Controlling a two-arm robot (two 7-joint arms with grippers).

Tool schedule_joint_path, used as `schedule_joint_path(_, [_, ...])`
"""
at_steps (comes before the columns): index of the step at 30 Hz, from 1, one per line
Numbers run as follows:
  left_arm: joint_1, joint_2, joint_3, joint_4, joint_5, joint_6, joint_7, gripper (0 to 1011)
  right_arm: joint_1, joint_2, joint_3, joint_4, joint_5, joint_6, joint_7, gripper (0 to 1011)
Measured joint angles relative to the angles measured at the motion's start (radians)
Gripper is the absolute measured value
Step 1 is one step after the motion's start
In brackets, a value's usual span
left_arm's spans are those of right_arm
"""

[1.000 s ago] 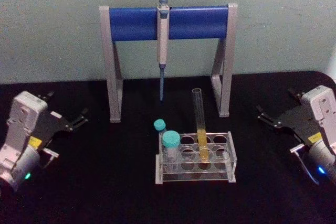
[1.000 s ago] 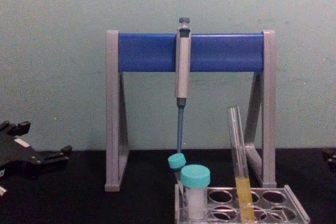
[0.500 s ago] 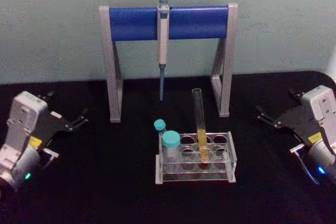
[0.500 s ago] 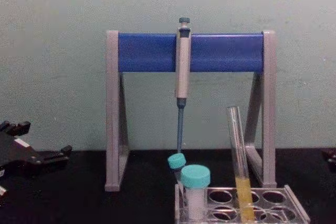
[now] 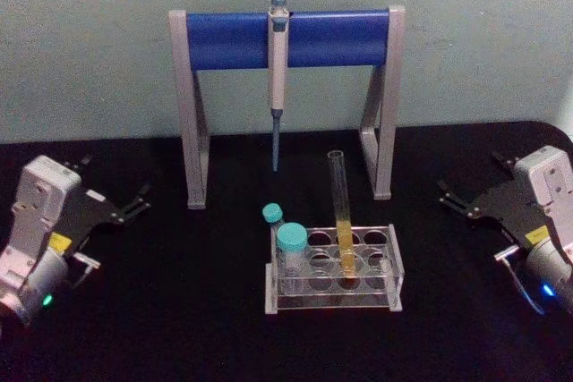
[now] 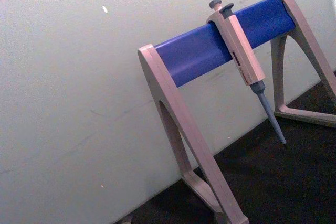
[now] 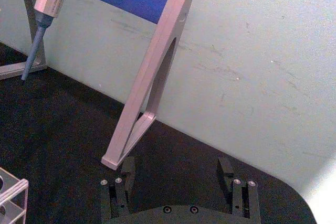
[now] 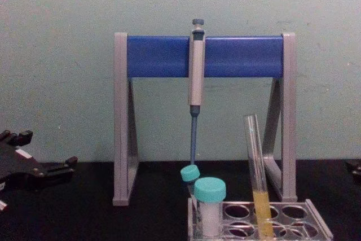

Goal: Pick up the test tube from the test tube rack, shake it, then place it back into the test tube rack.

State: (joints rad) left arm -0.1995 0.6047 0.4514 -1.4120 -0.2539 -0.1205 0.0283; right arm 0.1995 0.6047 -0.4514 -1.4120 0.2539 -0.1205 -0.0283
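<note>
Item, one table (image 5: 179,310), black-topped, set against a pale wall.

Item, one test tube rack (image 5: 333,291), low, of clear plastic, stood near the middle of the table, forward of the stand. Its holes lay in rows; their number could not be counted.

Item, one test tube (image 5: 339,212), clear and uncapped, seated in a hole near the rack's middle, much taller than the rack. It leaned slightly and held yellow liquid in its lower part. Nothing touched it but the rack.

Item, two teal-capped vials at the rack's left end: a larger vial (image 5: 292,250) in front and a smaller vial (image 5: 273,216) just behind it, tilted.

Item, one pipette stand (image 5: 340,38), with two grey legs and one blue crossbar, along the table's rear edge.

Item, one pipette (image 5: 277,69), hung from the crossbar, tip downward, clear of the table.

Item, one left gripper (image 5: 139,201), by the table's left edge, well apart from the rack, its fingers spread and holding nothing.

Item, one right gripper (image 5: 445,196), by the table's right edge, also well apart from the rack. Its two fingers (image 7: 126,167) stood wide apart, with nothing between them.
</note>
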Motion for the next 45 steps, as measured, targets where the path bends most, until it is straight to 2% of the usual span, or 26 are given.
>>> schedule_joint_path(16, [0.0, 0.0, 0.0, 0.0, 0.0, 0.0, 0.0, 1009, 0.0, 0.0, 0.0, 0.0, 0.0, 0.0, 0.0, 1000])
schedule_joint_path(21, [0.0, 0.0, 0.0, 0.0, 0.0, 0.0, 0.0, 1010, -0.017, 0.002, 0.017, -0.022, 0.003, 0.002, 0.016, 1000])
schedule_joint_path(27, [0.0, 0.0, 0.0, 0.0, 0.0, 0.0, 0.0, 1010, -0.065, 0.018, 0.05, -0.097, 0.072, 0.036, 0.081, 1000])
schedule_joint_path(30, [0.0, 0.0, 0.0, 0.0, 0.0, 0.0, 0.0, 1010, -0.095, 0.028, 0.07, -0.145, 0.131, 0.07, 0.134, 1000])
schedule_joint_path(31, [0.0, 0.0, 0.0, 0.0, 0.0, 0.0, 0.0, 1010, -0.095, 0.028, 0.07, -0.145, 0.131, 0.07, 0.134, 1000])
schedule_joint_path(36, [0.0, 0.0, 0.0, 0.0, 0.0, 0.0, 0.0, 1010, -0.128, 0.035, 0.093, -0.209, 0.236, 0.135, 0.238, 1000])
schedule_joint_path(37, [0.0, 0.0, 0.0, 0.0, 0.0, 0.0, 0.0, 1010, -0.128, 0.035, 0.093, -0.209, 0.236, 0.135, 0.238, 1000])
schedule_joint_path(39, [0.0, 0.0, 0.0, 0.0, 0.0, 0.0, 0.0, 1010, -0.134, 0.033, 0.102, -0.231, 0.286, 0.17, 0.291, 1000])
schedule_joint_path(40, [0.0, 0.0, 0.0, 0.0, 0.0, 0.0, 0.0, 1010, -0.134, 0.033, 0.102, -0.231, 0.286, 0.17, 0.291, 1000])
schedule_joint_path(43, [0.0, 0.0, 0.0, 0.0, 0.0, 0.0, 0.0, 1010, -0.123, 0.029, 0.101, -0.247, 0.325, 0.216, 0.35, 1000])
schedule_joint_path(45, [0.0, 0.0, 0.0, 0.0, 0.0, 0.0, 0.0, 1010, -0.111, 0.028, 0.094, -0.25, 0.329, 0.234, 0.372, 1000])
